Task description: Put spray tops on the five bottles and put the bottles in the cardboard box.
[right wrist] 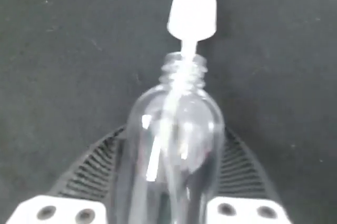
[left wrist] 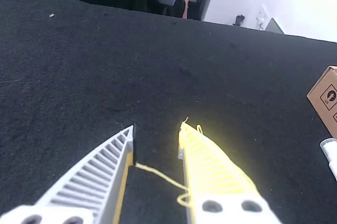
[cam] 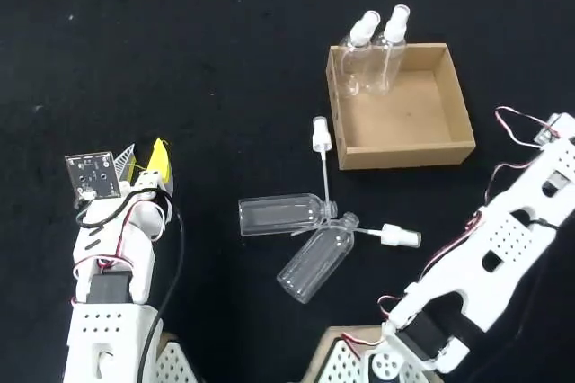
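**Left arm.** My left gripper [left wrist: 157, 127] is released. Its white and yellow fingers are apart with nothing between them. It sits over the black table [cam: 180, 59] on the near left, well apart from the work.

**Right arm.** My right gripper [right wrist: 174, 134] is clamped on a clear bottle [right wrist: 176, 179], one finger against each flank. A white spray top [right wrist: 192, 13] has its tube down the neck. Its collar sits clear of the thread and is not seated.

**Cardboard box [cam: 409, 154].** It is open, on the right side of the table. The first boxed bottle [cam: 358, 64] and the second boxed bottle [cam: 388, 57] lean side by side in its far left corner, both with tops fitted.

**Table, near the box.** A level bottle [cam: 278, 215] and a slanted bottle [cam: 314, 262] lie uncapped with their necks close together. One loose top [cam: 321, 136] lies just beside the box's near left corner, its tube running toward the necks. Another loose top [cam: 400, 237] lies to the right of the slanted bottle's neck. I cannot tell whether either tube enters a neck.
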`<move>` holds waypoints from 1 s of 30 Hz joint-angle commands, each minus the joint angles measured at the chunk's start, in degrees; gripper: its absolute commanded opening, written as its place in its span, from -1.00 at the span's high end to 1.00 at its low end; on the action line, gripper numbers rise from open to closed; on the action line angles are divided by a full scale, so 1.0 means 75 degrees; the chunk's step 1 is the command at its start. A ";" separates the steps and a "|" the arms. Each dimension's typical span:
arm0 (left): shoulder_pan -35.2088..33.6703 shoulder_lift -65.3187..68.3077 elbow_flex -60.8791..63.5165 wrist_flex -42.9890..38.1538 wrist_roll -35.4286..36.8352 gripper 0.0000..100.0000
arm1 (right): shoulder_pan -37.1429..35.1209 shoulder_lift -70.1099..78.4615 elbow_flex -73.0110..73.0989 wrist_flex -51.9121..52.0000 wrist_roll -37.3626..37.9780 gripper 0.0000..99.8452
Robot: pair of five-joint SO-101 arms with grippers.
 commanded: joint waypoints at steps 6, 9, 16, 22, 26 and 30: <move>-0.0053 -0.0094 0.0182 -0.0035 0.0047 0.73 | 0.0469 -0.0369 -0.0615 0.0504 -0.0023 0.98; -0.0053 -0.0094 0.0182 -0.0035 0.0047 0.73 | 0.0492 -0.0580 -0.0615 0.1184 -0.0047 0.98; -0.0053 -0.0094 0.0182 -0.0035 0.0047 0.73 | 0.0492 -0.1260 -0.0615 0.2848 0.0012 0.98; -0.0053 -0.0094 0.0182 -0.0035 0.0047 0.73 | 0.0656 -0.1506 -0.0604 0.3528 0.0023 0.98; -0.0053 -0.0094 0.0182 -0.0035 0.0047 0.73 | 0.0750 -0.1506 -0.0604 0.3892 0.0352 0.98; -0.0041 -0.0094 0.0182 -0.0035 0.0047 0.73 | 0.0821 -0.1518 -0.0604 0.4325 0.0574 0.98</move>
